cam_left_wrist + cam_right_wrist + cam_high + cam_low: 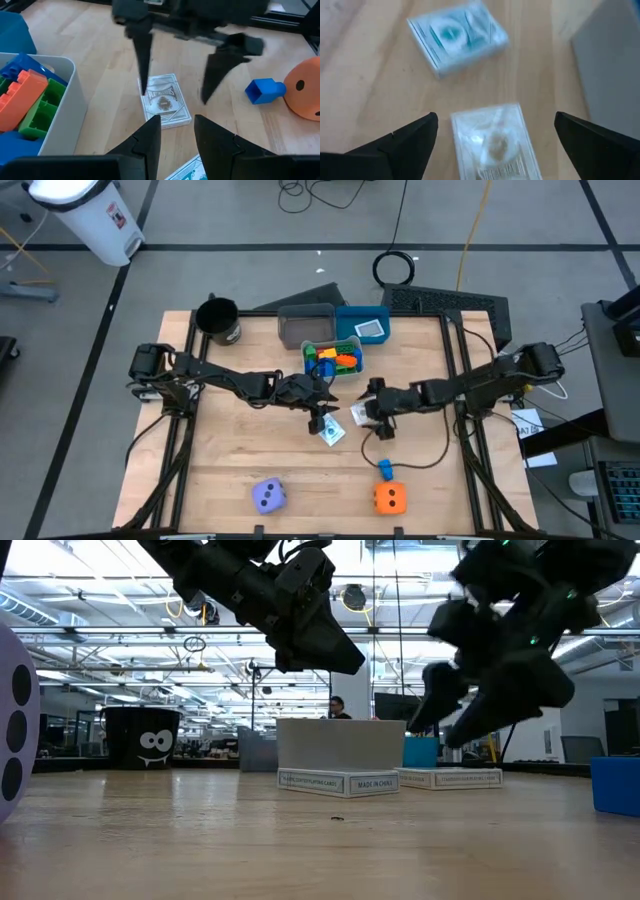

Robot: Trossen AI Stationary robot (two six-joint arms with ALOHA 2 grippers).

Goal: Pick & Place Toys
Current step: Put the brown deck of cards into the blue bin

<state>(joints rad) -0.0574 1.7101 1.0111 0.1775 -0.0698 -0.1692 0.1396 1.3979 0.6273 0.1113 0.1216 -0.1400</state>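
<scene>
Two small white card packs lie flat on the table. One pack (358, 415) lies below my right gripper (496, 120), which is wide open with a finger on either side of it and hangs above it (450, 778) without touching. The other pack (332, 434) lies just under my left gripper (177, 132), which is open by a narrow gap, empty and clear of the table. A purple die (268, 496), an orange die (390, 498) and a blue block (384, 469) rest on the table near its front edge.
A white bin (352, 345) holding several coloured blocks stands just behind the grippers. Behind it are a grey bin (305, 328) and a blue bin (350, 313) with a card in it. A black cup (218, 320) stands at the far left. The two grippers are close together.
</scene>
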